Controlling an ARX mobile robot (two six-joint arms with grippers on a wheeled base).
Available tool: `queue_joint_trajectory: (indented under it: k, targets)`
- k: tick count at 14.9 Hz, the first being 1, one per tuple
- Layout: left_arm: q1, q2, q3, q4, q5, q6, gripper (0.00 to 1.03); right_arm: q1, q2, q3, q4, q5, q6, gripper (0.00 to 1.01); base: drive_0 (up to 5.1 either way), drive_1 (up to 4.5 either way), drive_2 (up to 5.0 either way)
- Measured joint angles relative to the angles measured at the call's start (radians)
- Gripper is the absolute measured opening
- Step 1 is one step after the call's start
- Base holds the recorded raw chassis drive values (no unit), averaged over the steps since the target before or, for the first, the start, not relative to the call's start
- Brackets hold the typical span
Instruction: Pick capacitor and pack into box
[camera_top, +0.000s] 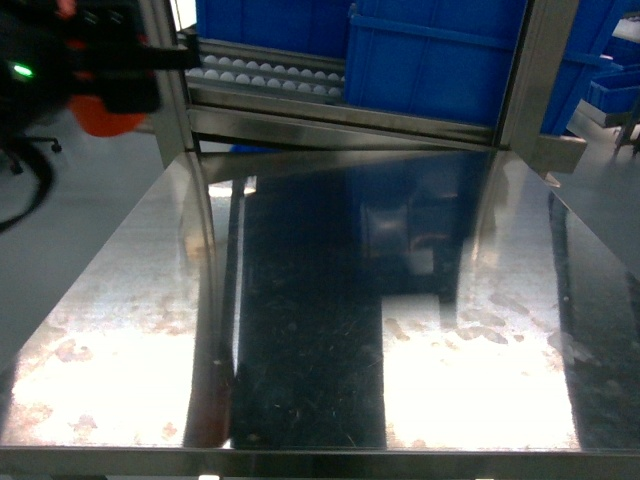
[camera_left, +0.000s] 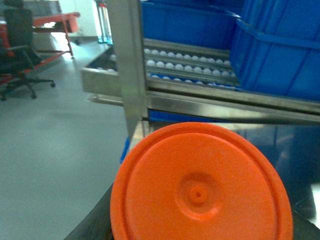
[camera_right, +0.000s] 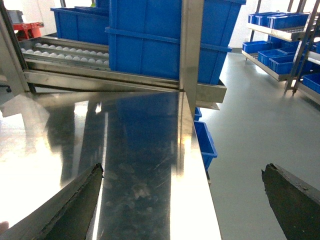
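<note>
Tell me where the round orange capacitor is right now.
The round orange capacitor fills the bottom of the left wrist view, in front of the steel upright post; in the head view it peeks out far upper left.

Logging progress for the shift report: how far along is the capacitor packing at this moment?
Only the picking looks done: the steel table shows only reflections, with no pink box in any view. In hand: the left gripper carries the orange capacitor, raised near the rack's post. The right gripper has its jaws spread wide and empty. Left: finding the box and packing.
</note>
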Motion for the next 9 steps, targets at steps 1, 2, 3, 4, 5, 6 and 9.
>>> queue_joint_trajectory:
  k: [1, 2, 3, 4, 5, 6, 9]
  targets:
    - [-0.003, -0.229, -0.118, -0.034, -0.071, 0.026, 0.45, 0.000, 0.000, 0.000, 0.000, 0.000, 0.000, 0.98, 0.0, 0.00, 0.0]
    - [-0.011, -0.516, -0.214, -0.129, -0.152, 0.054, 0.45, 0.000, 0.000, 0.000, 0.000, 0.000, 0.000, 0.98, 0.0, 0.00, 0.0]
    - [-0.012, -0.543, -0.212, -0.115, -0.155, 0.058, 0.45, 0.000, 0.000, 0.000, 0.000, 0.000, 0.000, 0.98, 0.0, 0.00, 0.0]
    - [-0.013, -0.540, -0.212, -0.122, -0.154, 0.065, 0.45, 0.000, 0.000, 0.000, 0.000, 0.000, 0.000, 0.98, 0.0, 0.00, 0.0]
    - [-0.013, -0.525, -0.212, -0.132, -0.154, 0.065, 0.45, 0.000, 0.000, 0.000, 0.000, 0.000, 0.000, 0.98, 0.0, 0.00, 0.0]
    - [-0.013, -0.521, -0.212, -0.132, -0.154, 0.065, 0.45, 0.000, 0.000, 0.000, 0.000, 0.000, 0.000, 0.98, 0.0, 0.00, 0.0]
    - [0.082, -0.662, -0.284, -0.340, 0.152, 0.033, 0.44, 0.000, 0.000, 0.000, 0.000, 0.000, 0.000, 0.98, 0.0, 0.00, 0.0]
